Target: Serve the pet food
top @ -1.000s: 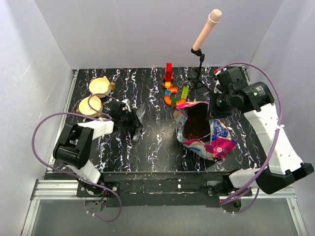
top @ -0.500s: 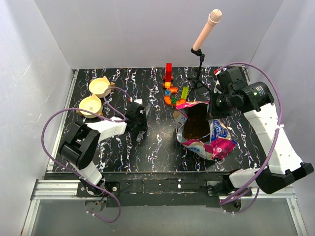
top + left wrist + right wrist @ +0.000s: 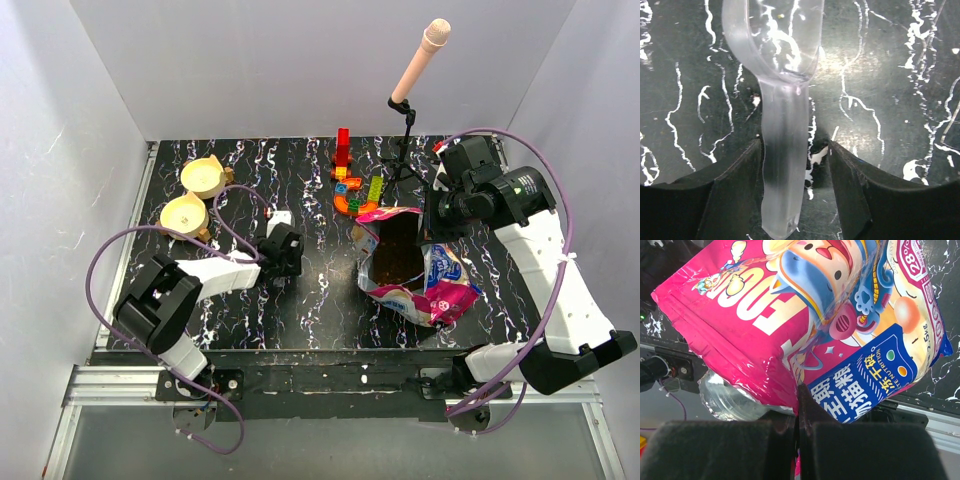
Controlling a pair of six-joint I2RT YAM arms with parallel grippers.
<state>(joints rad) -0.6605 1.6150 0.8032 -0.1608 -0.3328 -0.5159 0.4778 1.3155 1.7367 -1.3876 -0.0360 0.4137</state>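
Observation:
The pet food bag (image 3: 440, 285) stands open at mid-right of the table, with brown kibble (image 3: 397, 250) showing inside. My right gripper (image 3: 432, 225) is shut on the bag's upper edge. In the right wrist view its fingers (image 3: 800, 390) pinch the pink and blue foil (image 3: 790, 315). My left gripper (image 3: 283, 250) is low over the table, left of the bag. In the left wrist view its jaws (image 3: 796, 145) stand apart around the handle of a clear plastic scoop (image 3: 785, 165). The handle lies against the left finger, with a gap to the right finger. The scoop is empty.
Two tan bowls (image 3: 203, 177) (image 3: 184, 213) sit at the back left. Bright toy blocks (image 3: 352, 185) lie behind the bag. A pink microphone on a black stand (image 3: 405, 150) rises at the back right. White walls enclose the black marbled table (image 3: 320, 290).
My left gripper has turned and opened wider, and now straddles the scoop handle. The right gripper and the bag have not moved.

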